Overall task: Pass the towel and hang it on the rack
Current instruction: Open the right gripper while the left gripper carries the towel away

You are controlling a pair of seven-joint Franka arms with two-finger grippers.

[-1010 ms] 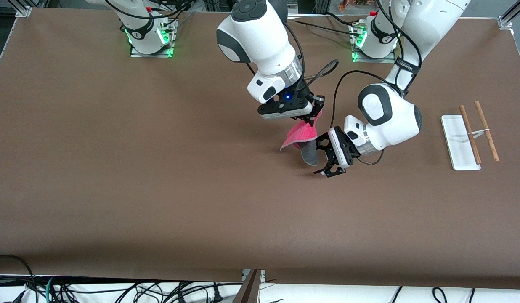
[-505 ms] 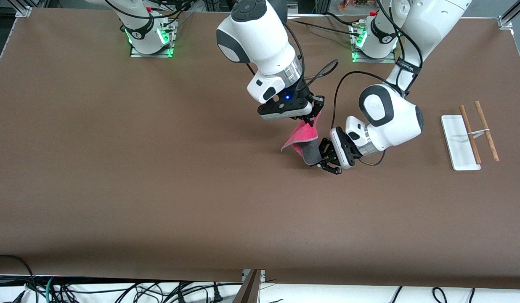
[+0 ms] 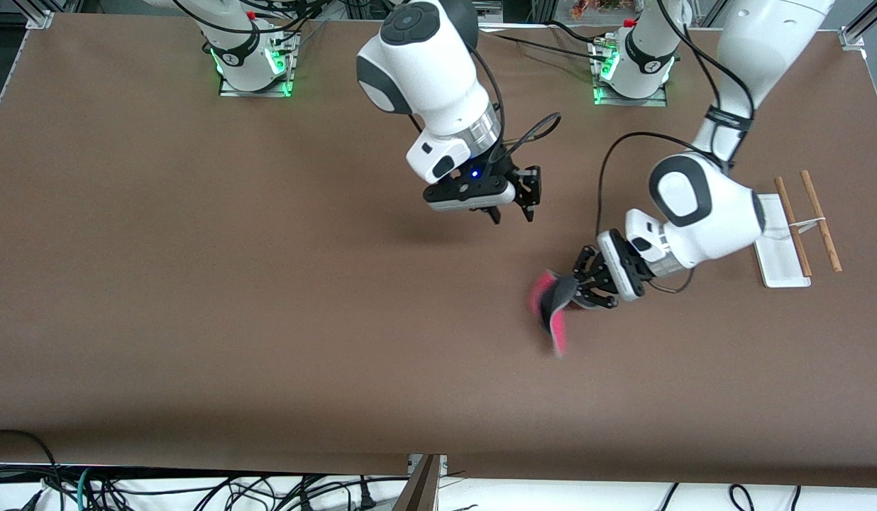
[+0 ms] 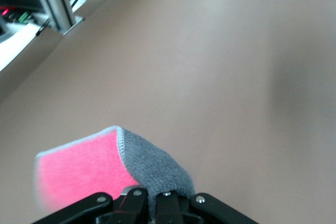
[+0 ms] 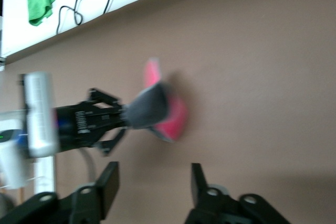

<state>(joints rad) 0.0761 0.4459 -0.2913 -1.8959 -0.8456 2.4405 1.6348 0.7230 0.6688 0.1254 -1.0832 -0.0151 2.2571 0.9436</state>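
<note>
A: Where is the towel [image 3: 553,306] held?

B: It is pinched by the left gripper [image 3: 579,285], whose fingers are closed on a grey fold of it, over bare table [image 3: 197,284] toward the left arm's end. In the left wrist view the grey face [image 4: 157,163] is seen bunched between the fingers, with the pink face [image 4: 79,174] hanging free beside it.

A: And the right gripper [image 3: 511,204]?

B: Nothing is held by it; its fingers [image 5: 107,182] are spread apart, and it is poised over the middle of the table.

A: What could be spoiled from here?

B: Only a small fold appears to be gripped, so the cloth could be shaken loose if the arm is swung hard toward the rack [image 3: 793,231]. The free flap is blurred, which suggests it is swinging.

A: Anything at the rack itself?

B: The two rods [image 3: 807,220] are thin and the white base [image 3: 775,259] looks light. If the dangling flap is dragged across them instead of being lifted over, the stand may be pushed or tipped. If the towel is released off-centre, it may be pulled off the rods by the heavier side
</note>
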